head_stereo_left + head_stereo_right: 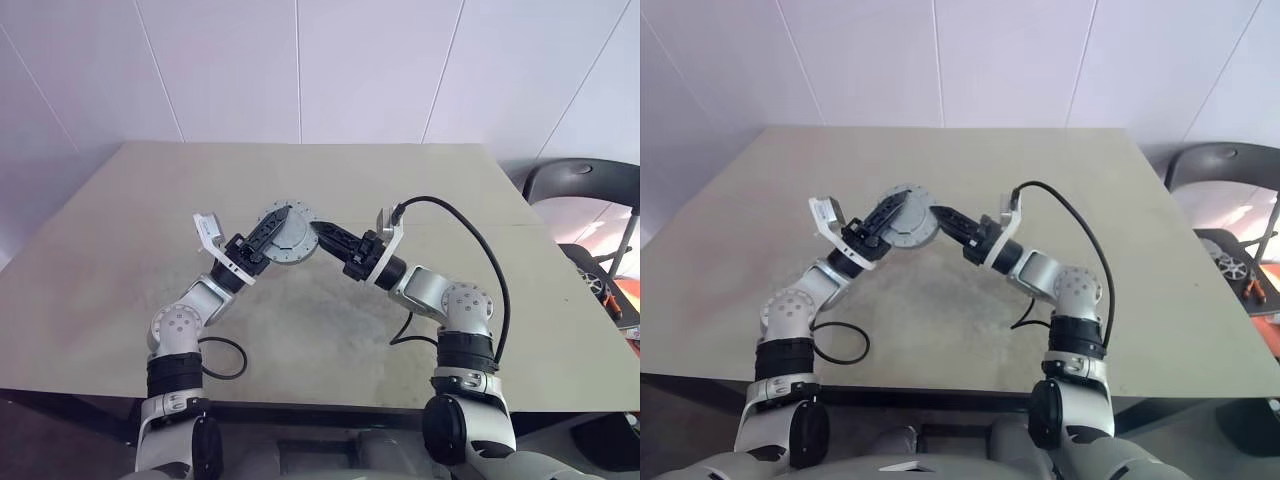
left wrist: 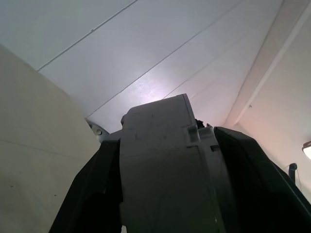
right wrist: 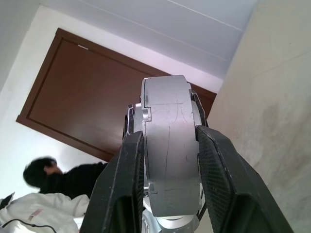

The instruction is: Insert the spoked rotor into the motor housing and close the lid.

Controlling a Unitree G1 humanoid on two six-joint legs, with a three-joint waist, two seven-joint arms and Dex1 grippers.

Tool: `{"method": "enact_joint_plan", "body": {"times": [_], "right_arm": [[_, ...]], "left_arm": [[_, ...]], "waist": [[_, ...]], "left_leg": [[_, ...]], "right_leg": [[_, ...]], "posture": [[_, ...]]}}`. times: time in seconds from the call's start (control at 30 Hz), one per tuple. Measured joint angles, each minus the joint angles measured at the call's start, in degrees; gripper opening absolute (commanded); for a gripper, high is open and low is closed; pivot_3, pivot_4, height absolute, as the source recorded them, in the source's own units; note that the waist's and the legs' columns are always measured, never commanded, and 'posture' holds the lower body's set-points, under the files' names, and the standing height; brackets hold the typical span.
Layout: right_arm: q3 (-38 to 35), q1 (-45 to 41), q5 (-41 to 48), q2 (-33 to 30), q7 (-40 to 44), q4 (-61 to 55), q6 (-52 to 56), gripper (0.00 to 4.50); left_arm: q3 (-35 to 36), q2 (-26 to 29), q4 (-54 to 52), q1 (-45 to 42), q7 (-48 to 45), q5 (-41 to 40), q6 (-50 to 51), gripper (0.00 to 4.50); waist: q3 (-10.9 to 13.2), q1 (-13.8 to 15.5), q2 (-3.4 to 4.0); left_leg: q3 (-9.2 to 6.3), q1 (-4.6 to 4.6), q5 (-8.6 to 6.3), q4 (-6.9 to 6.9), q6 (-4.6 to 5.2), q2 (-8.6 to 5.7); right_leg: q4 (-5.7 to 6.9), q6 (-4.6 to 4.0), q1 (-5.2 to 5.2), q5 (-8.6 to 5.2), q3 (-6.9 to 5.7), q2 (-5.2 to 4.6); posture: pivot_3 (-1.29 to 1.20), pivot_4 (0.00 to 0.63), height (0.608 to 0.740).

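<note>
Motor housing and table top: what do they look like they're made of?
Motor housing: probably cast or machined metal, a matte grey rim with fine scratches and a moulded tab, shinier silver at its base; painted plastic can't be excluded. It is clamped in the left gripper. Table top: looks like beige laminate or board, matte, with dull scuffed patches.

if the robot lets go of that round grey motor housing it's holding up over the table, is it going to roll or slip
Probably prone to rolling: the motor housing is round, so landing on its curved rim it could roll across the flat table. It may slip too: its wall looks smooth where the left tool clamps it. It seems rigid and perhaps heavy for its size.
</note>
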Motion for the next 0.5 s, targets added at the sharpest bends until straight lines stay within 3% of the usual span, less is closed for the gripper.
{"method": "enact_joint_plan", "body": {"times": [0.13, 0.33, 0.5], "right_arm": [[0.2, 0.3, 0.0, -0.1, 0.2, -0.3, -1.1, 3.25], [0.6, 0.5, 0.0, -0.2, 0.1, -0.4, -1.3, 3.25], [1.0, 0.5, 0.1, -0.1, 0.1, -0.4, -1.6, 3.25]], "left_arm": [[0.9, -1.2, 2.8, -1.3, 0.8, -0.2, -1.2, 2.43], [2.4, -2.3, 4.2, -1.9, 2.2, -0.6, -2.6, 2.43], [7.1, -2.9, 11.0, -5.7, 8.0, 0.7, -12.0, 2.43]], "waist": [[0.0, 0.0, -0.01], [0.0, 0.0, 0.00], [0.0, -0.1, 0.00]], "left_leg": [[0.00, -0.04, 0.00, 0.01, 0.00, -0.01], [-0.01, -0.04, 0.00, -0.10, 0.00, -0.01], [0.01, 0.02, 0.00, -0.02, 0.00, -0.01]], "right_leg": [[-0.07, 0.00, 0.01, 0.00, 0.00, -0.02], [-0.08, 0.00, -0.03, 0.00, -0.01, -0.01], [-0.07, 0.00, 0.01, 0.00, 0.01, 0.00]], "posture": [[0.00, 0.000, 0.740], [0.00, 0.000, 0.740], [0.00, 0.000, 0.740]]}}
